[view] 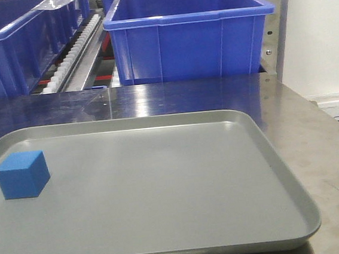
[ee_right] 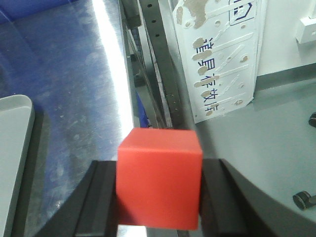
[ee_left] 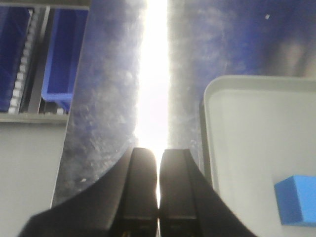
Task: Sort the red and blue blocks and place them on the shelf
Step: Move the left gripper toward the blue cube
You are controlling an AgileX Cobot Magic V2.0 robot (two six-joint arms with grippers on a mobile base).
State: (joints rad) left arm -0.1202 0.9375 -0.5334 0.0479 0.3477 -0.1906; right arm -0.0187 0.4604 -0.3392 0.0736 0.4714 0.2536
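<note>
A: What is the largest thing here?

B: The shelf, behind the worktop; its white roller tracks run away from us; a big blue crate stands on it, just behind the far edge of the worktop.

A: And on the worktop?

B: The grey tray; the blue block sits flat on it, alone, near the left rim.

A: Where is the red block?

B: The red block is pinched by the right jaws on two opposite faces, raised near the right edge of the worktop; a perforated steel post lies ahead of it; I think the wall of the crate can block a low path to the shelf.

A: And the left jaws?

B: Pressed together, holding nothing, over bare worktop just left of the tray; the blue block lies to their right, across the tray rim; it is a cube, so no long axis; the left arm seems nearer; its jaws must spread first.
</note>
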